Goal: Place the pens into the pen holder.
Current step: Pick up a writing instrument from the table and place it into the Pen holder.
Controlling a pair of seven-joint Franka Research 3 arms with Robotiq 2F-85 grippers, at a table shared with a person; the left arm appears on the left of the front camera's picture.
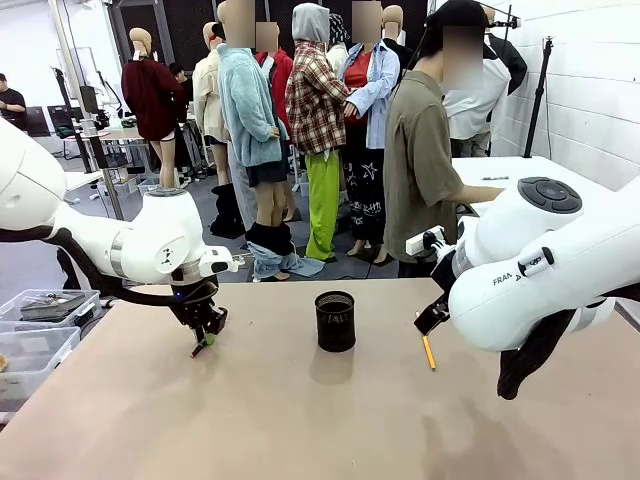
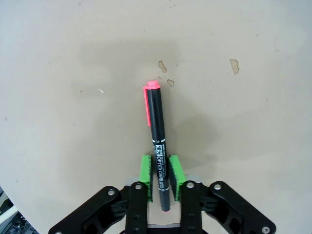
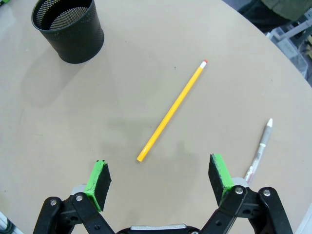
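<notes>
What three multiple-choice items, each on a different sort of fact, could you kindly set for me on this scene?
1. Where does the pen holder stand?
A. near the middle of the table
B. at its left edge
C. on the floor
2. What colour is the cap of the black pen that the left tool grips?
A. blue
B. pink
C. white
3. How does the right tool stand?
A. shut on the holder's rim
B. shut on nothing
C. open, holding nothing
Key: 1 A, the front view shows the holder mid-table. 2 B, the left wrist view shows a pink cap and clip. 3 C, its green pads stand wide apart, with the yellow pencil lying free on the table beyond them.
</notes>
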